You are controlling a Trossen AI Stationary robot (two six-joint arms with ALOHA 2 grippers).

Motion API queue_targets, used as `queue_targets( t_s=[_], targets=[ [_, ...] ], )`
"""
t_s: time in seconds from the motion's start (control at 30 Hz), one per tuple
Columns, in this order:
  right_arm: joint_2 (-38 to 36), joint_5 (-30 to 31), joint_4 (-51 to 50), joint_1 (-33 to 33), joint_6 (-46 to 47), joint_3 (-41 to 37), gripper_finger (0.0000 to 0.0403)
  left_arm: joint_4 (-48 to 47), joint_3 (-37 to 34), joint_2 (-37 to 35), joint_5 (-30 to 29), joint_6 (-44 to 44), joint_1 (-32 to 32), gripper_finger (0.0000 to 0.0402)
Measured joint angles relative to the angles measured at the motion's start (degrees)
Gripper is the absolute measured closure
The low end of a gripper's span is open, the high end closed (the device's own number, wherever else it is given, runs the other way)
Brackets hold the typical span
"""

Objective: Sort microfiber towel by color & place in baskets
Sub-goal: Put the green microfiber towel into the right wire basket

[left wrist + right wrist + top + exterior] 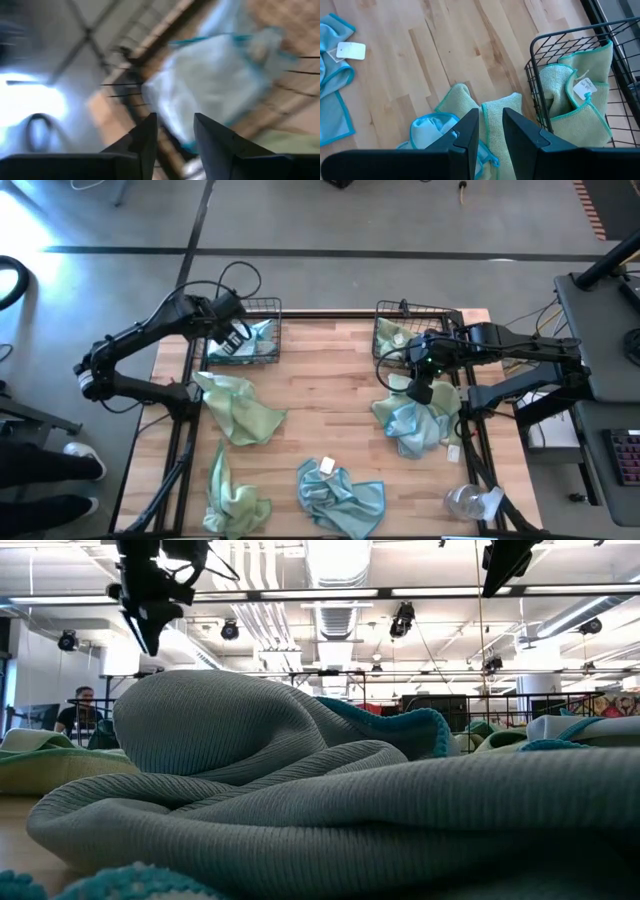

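I see my left tool (236, 338) over the far-left basket (268, 306), fingers parted with nothing between them; a light blue towel (256, 340) lies in that basket just beneath. My right tool (421, 391) hangs above a heap of blue and green towels (412, 422) at the right of the surface (320, 395), just near of the far-right basket (388, 310), which holds a green towel (580, 107). Its fingers stand slightly apart, empty. More towels lie loose: a green one (238, 410) left, another green (232, 502) near-left, a blue one (340, 495) near-centre.
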Motion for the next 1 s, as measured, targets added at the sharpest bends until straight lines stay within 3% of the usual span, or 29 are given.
queue_targets(
  t_s=[0.1,0.17,0.43,0.63,0.8,1.0],
  targets=[
    [0.0,0.02,0.03,0.0,0.77,0.0,0.0321,4.03,-0.14,0.0,10.06,0.01,-0.81,0.0277],
    [0.0,0.02,0.3,0.0,1.81,0.0,0.0321,8.4,-0.14,-0.04,13.16,0.59,-2.32,0.0276],
    [0.0,0.0,3.47,0.0,3.57,0.0,0.0321,19.25,4.85,-0.04,14.12,5.86,-11.02,0.0276],
    [0.0,0.01,4.74,0.0,3.08,0.0,0.0321,20.97,7.71,-0.28,22.65,7.07,-16.89,0.0276],
    [0.0,0.0,4.72,0.0,0.96,-0.02,0.0321,18.56,4.76,-1.19,23.52,2.34,-20.97,0.0276],
    [0.0,0.0,4.69,0.0,-0.13,0.0,0.0321,16.96,-5.25,-7.38,21.84,-9.4,-25.34,0.0276]
  ],
)
